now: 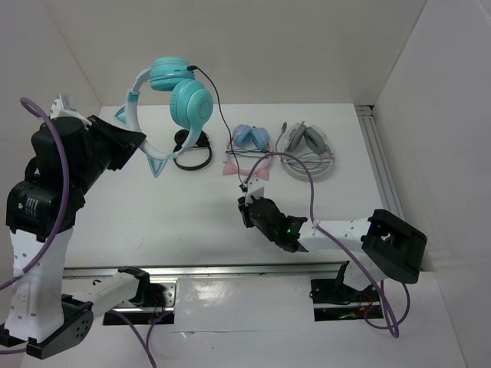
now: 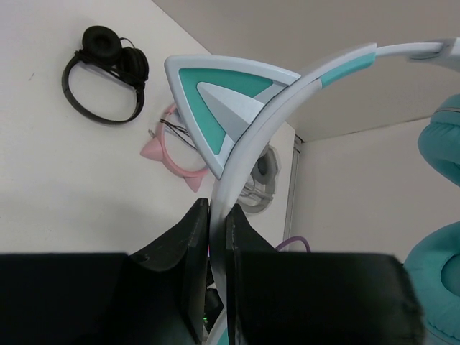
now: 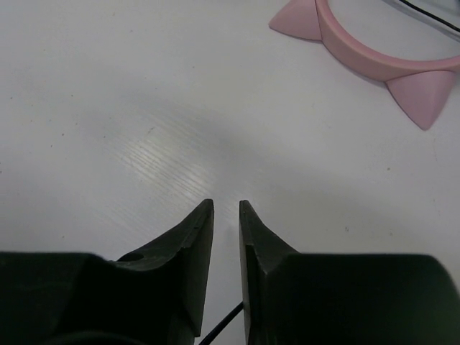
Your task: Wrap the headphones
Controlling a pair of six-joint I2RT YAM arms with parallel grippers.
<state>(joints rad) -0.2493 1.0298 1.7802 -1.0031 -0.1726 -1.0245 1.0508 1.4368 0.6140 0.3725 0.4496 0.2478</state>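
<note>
The headphones (image 1: 190, 103) have teal ear cups and a white headband with cat ears, and hang in the air at the back left. My left gripper (image 1: 142, 142) is shut on the headband (image 2: 287, 93) next to one cat ear (image 2: 215, 93); the band sits between its jaws (image 2: 218, 215). The thin black cable (image 1: 222, 115) runs from the cups down to my right gripper (image 1: 247, 205) near the table's middle. In the right wrist view the right gripper (image 3: 226, 208) stands nearly shut, with the cable (image 3: 219, 332) between the finger bases.
A small black pair (image 1: 192, 152) lies under the raised headphones. A light-blue pair with a pink cat-ear band (image 1: 249, 149) and a grey-white pair (image 1: 307, 149) lie at the back. White walls enclose the table, and a metal rail (image 1: 380, 161) runs along the right.
</note>
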